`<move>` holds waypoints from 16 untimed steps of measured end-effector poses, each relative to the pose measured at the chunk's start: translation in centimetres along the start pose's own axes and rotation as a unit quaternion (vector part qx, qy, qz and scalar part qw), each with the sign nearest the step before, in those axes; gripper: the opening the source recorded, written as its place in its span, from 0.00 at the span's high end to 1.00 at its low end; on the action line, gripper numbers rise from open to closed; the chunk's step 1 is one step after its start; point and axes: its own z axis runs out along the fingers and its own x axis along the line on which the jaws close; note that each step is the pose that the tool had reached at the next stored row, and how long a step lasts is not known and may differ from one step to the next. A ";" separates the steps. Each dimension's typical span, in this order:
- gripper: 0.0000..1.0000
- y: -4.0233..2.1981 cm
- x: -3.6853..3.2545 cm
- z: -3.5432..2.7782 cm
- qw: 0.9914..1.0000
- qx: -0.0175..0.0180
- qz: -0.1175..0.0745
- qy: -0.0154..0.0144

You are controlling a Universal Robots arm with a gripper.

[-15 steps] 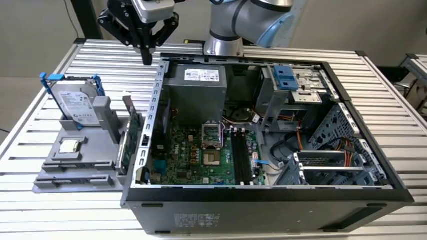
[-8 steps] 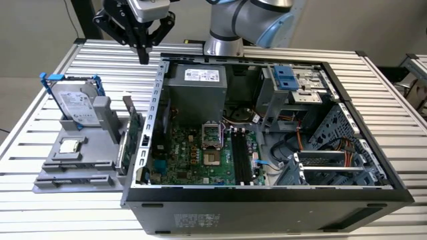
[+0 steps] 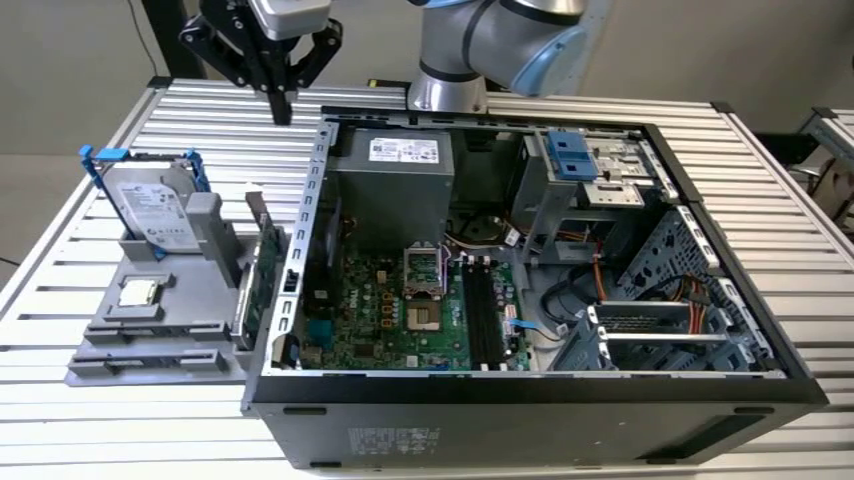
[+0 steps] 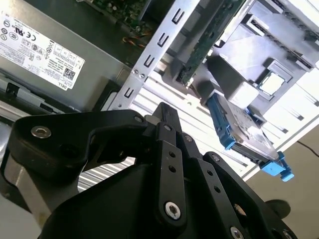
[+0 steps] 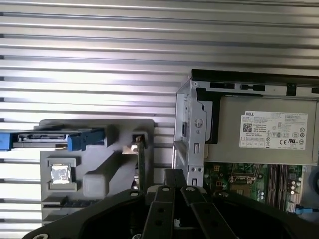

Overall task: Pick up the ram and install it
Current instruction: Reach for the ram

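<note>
Two black fingers (image 3: 280, 95) press together, empty, as we hover well apart from the slim green ram stick (image 3: 264, 265).

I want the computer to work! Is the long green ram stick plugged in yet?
Out. The slim green ram stick stands edge-up in the grey plastic holder beside the black computer case; the black motherboard slots look empty.

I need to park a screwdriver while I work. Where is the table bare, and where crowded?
Bare table lies in front of the grey holder and behind it, under the gripper; another strip runs along the computer case on the exterior view's right. Crowded: the holder, carrying the hard drive, ram and chip.
</note>
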 end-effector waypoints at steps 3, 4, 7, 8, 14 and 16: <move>1.00 0.27 0.20 0.00 1.000 0.000 -0.001 0.000; 1.00 0.37 0.27 0.01 1.000 0.000 -0.001 0.000; 1.00 0.60 0.53 0.02 1.000 0.000 -0.003 0.000; 1.00 0.69 0.62 0.02 1.000 0.000 -0.003 0.000; 1.00 1.10 1.24 0.03 1.000 0.000 -0.006 0.000; 1.00 1.24 1.48 0.03 1.000 0.000 -0.006 0.000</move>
